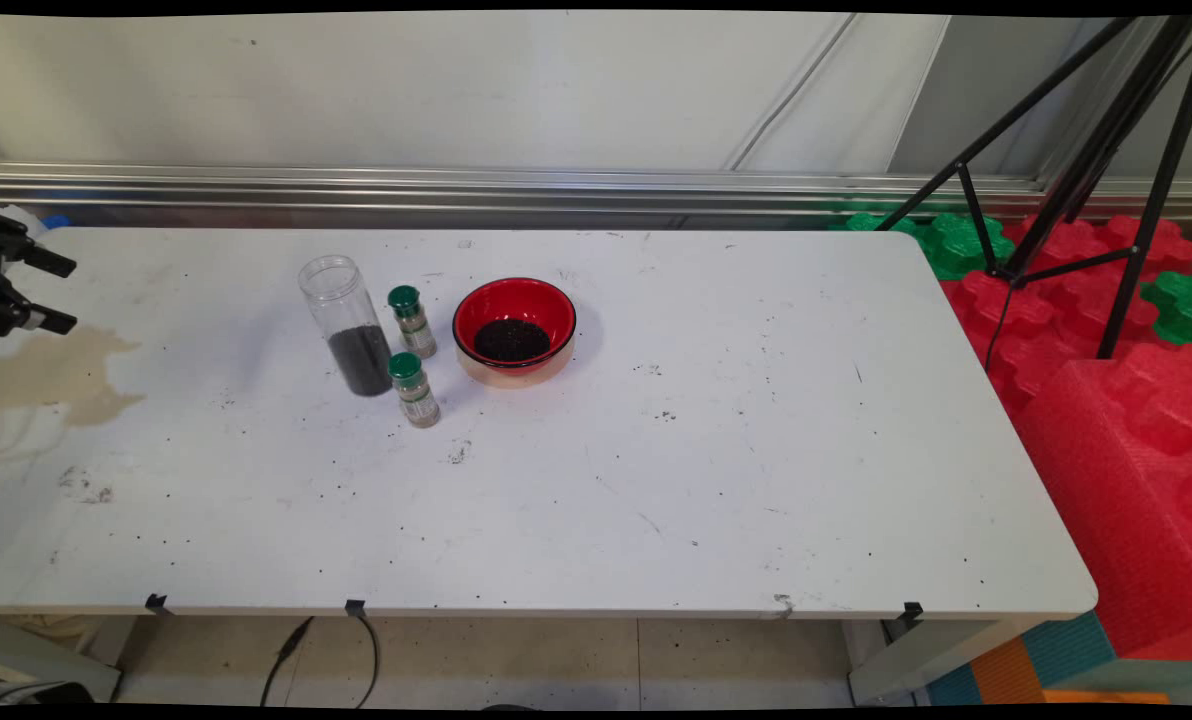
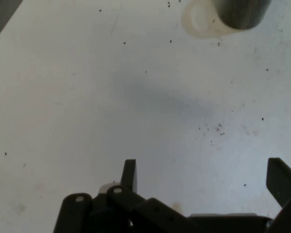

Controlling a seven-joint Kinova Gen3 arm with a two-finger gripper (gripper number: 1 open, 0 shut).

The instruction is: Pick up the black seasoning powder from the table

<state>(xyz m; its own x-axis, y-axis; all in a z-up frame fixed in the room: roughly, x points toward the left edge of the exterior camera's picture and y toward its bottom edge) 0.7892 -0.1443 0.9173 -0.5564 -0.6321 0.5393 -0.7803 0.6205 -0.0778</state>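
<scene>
The end effector (image 1: pixel 61 292) sits at the worktop's (image 1: pixel 716 470) far left edge, mostly cut off, its two fingers spread apart and holding nothing — in the hand view they frame bare, speckled surface. Nearest to it stands a tall clear jar (image 1: pixel 345 325), upright and open-topped, dark grains filling its lower part. Just beside the jar stand two green-capped spice bottles (image 1: pixel 412 321) (image 1: pixel 414 389), also upright, then a red bowl (image 1: pixel 514 331) holding dark grains.

hand (image 2: pixel 203 177) spread wide, jar (image 2: pixel 233 14), table (image 2: pixel 87 97)
</scene>
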